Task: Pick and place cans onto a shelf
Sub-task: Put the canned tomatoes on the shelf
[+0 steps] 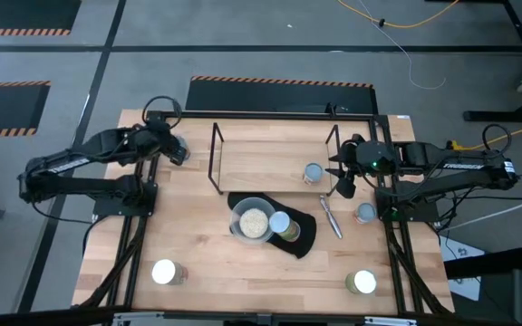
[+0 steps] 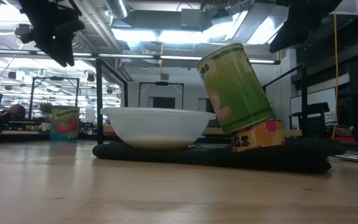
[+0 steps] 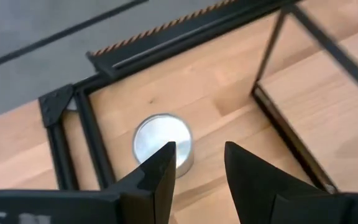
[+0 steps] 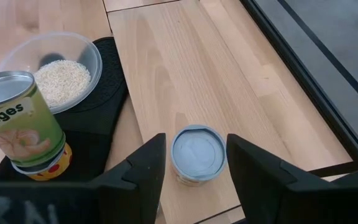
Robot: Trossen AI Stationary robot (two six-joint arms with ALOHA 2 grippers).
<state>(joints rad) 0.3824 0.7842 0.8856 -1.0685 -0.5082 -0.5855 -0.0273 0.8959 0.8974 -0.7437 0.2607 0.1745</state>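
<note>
Hovering: your right pincer [image 4: 193,163] is open over the blue-topped can [image 4: 197,152] on the raised wooden shelf; centre, descend straight; left pincer [image 3: 197,167] open

both tools [image 1: 178,150] [image 1: 343,178] open, hovering.

In the left wrist view, one dark finger [image 3: 157,177] of the left tool [image 3: 197,171] covers the near edge of a silver-topped can [image 3: 161,140], so its side and any label stay hidden, and the black rod shelf [image 3: 303,81] runs off the picture's edge. In the right wrist view, the blue-topped can [image 4: 197,154] shows almost only its lid, the green can [image 4: 17,124] is cut by the edge with its label partly readable, and the clear bowl [image 4: 55,59] is partly hidden by that can. In the low view both arms are cut off at the top, and the far can [image 2: 65,122] is small but readable.
</note>
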